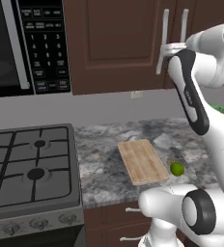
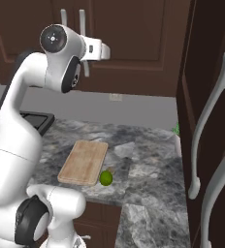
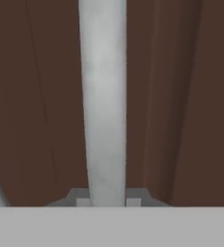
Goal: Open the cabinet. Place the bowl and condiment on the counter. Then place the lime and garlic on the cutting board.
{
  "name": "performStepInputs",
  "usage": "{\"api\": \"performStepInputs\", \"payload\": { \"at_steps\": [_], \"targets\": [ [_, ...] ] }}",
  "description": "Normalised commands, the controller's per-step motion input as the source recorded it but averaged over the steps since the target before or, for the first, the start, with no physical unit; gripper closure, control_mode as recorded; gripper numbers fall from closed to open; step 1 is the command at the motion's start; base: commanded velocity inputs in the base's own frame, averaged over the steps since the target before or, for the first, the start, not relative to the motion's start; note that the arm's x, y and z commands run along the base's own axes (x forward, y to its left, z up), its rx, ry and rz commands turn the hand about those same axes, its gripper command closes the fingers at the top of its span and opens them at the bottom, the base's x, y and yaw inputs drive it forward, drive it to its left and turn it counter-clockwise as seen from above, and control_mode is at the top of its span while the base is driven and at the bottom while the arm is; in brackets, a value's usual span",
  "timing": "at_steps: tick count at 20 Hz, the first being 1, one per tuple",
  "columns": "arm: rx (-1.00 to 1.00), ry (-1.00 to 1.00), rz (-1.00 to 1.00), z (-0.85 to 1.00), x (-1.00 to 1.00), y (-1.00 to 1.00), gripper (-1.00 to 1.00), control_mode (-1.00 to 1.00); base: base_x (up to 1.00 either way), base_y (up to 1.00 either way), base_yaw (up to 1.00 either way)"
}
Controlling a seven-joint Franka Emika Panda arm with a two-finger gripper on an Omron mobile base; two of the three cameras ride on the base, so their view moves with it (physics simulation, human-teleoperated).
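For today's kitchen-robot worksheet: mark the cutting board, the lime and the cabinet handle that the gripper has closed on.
cutting board (image 1: 143, 161), left base view, middle of its wooden top.
lime (image 2: 105, 178), right base view, middle of the green fruit.
cabinet handle (image 3: 103, 96), hand view, middle of the grey bar.

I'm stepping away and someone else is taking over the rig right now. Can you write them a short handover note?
Gripper: shut on the cabinet handle, one of the two upright handles on the upper cabinet.
Cabinet: doors look shut, not yet pulled open.
Lime: on the counter, just beside the cutting board, not on it.
Bowl, condiment and garlic: not spotted, perhaps inside the cabinet.
Done: handle gripped.
Left: pull the door open, move bowl and condiment to the counter, then put lime and garlic on the board.
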Motion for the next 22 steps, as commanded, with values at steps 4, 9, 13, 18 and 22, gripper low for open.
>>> {"api": "performStepInputs", "payload": {
  "at_steps": [4, 9, 13, 18, 22],
  "targets": [
    [0.0, -0.1, 0.06, 0.23, -0.42, -0.27, 1.0, -1.0, 0.0, 0.0, 0.0],
    [0.0, -0.08, 0.04, 0.29, -0.52, -0.29, 1.0, -1.0, 0.0, 0.0, 0.0],
    [0.01, -0.01, 0.01, 0.35, -0.6, -0.3, 1.0, -1.0, 0.0, 0.0, 0.0],
    [0.02, 0.0, 0.0, 0.34, -0.51, -0.38, 1.0, -1.0, 0.0, 0.0, 0.0],
    [0.04, 0.0, 0.0, 0.31, -0.54, -0.41, 1.0, -1.0, 0.0, 0.0, 0.0]
  ]
}}
